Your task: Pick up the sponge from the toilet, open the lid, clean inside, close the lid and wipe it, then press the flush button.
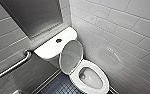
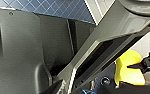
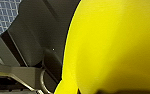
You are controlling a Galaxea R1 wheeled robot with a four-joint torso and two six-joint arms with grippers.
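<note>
The white toilet (image 1: 104,75) stands in the corner with its bowl uncovered. Its lid (image 1: 71,56) is raised and leans back against the tank (image 1: 49,48), greyish underside facing out. A round flush button (image 1: 58,40) sits on the flat tank top. The yellow sponge (image 3: 116,45) looms very close in the right wrist view. In the left wrist view the sponge (image 2: 129,67) hangs low beside the robot's body, with my right gripper (image 2: 141,66) shut on it. My left gripper stands wide open with nothing seen in it.
A metal grab bar (image 1: 13,66) runs along the grey wall left of the tank. White tiled wall (image 1: 121,30) closes in on the toilet's right. Dark blue mosaic floor (image 1: 58,86) lies in front of the bowl.
</note>
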